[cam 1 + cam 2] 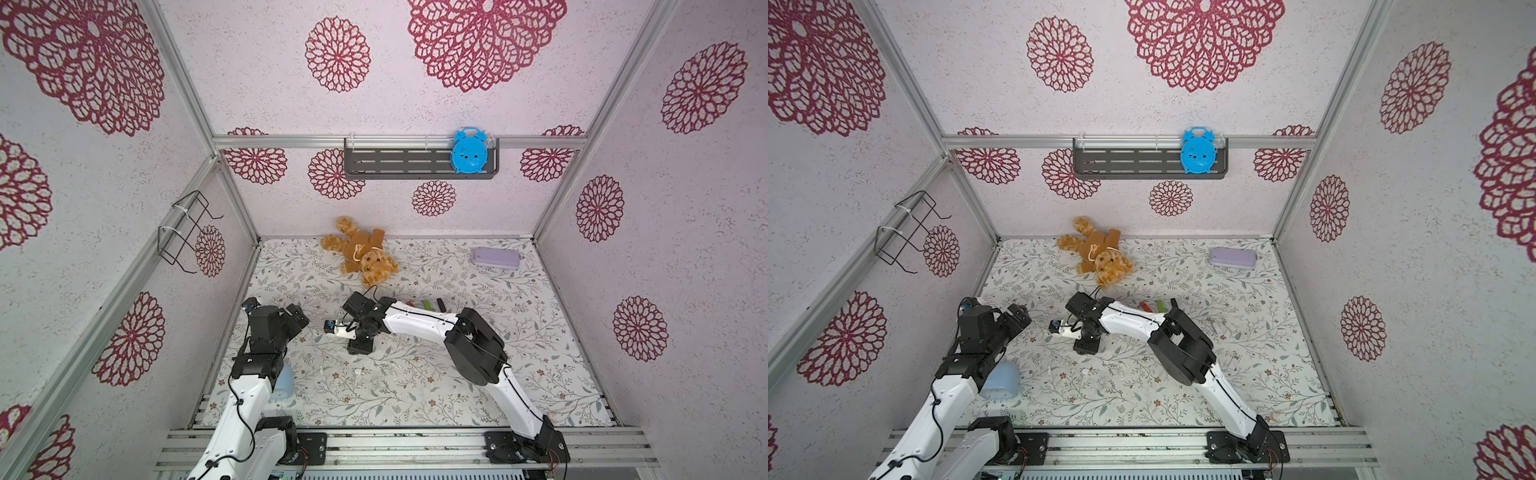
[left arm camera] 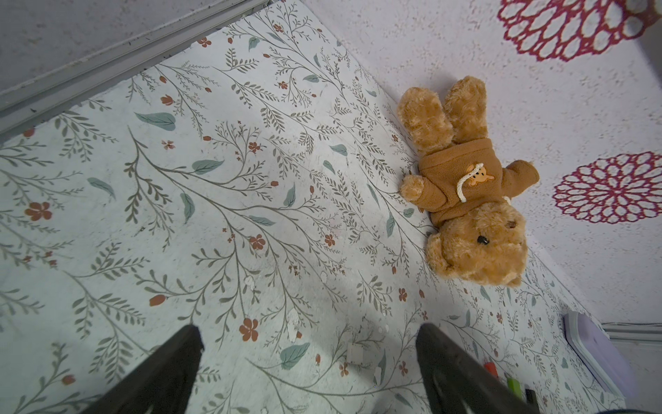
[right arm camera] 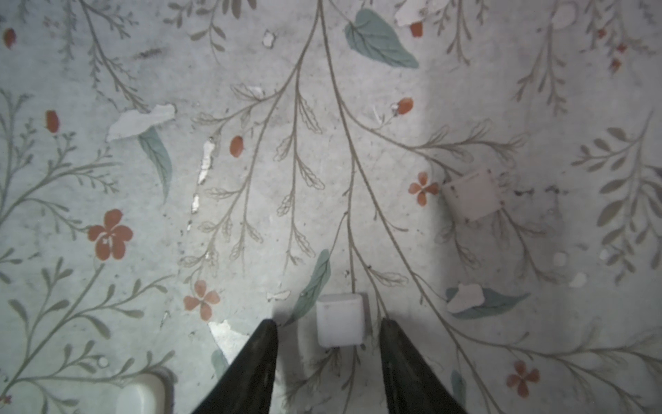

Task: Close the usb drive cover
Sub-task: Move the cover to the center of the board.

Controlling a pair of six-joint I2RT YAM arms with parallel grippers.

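USB cover (image 3: 340, 319), small white block (untouched), right gripper (image 3: 328, 322) parted astride it, left gripper (image 2: 308, 327) spread wide

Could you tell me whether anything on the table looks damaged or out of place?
The floral table covering is worn, with white patches where the print has flaked off. The teddy bear lies on its back.

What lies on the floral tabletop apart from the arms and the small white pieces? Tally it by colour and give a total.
Brown: 1, brown plush teddy bear
Lilac: 1, lilac oblong case
Pale blue: 1, pale blue plastic container, partly behind the left arm
Red: 1, small red stick
Green: 1, small green stick
Black: 1, small black stick
Total: 6
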